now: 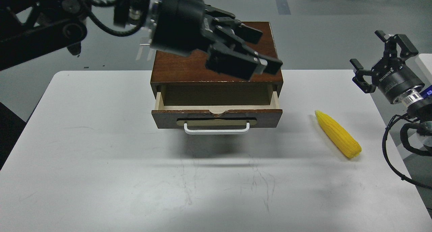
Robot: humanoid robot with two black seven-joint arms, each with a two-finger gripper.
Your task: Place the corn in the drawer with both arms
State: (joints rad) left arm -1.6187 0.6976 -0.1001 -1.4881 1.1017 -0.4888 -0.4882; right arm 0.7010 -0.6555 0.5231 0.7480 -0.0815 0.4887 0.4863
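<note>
The yellow corn [338, 134] lies on the white table [101, 157], to the right of the drawer. The drawer [216, 117] of the dark brown cabinet [189, 65] is pulled partly out. Its pale inside shows and nothing is in it, and its white bar handle [216, 129] faces me. My left gripper [270, 49] hangs high over the cabinet top, close to my view, open and empty. My right gripper [366, 48] is open and empty at the right table edge, above and behind the corn.
The cabinet stands at the table's back middle. The right arm's black cables [395, 151] loop past the table's right edge. Grey floor lies beyond the table.
</note>
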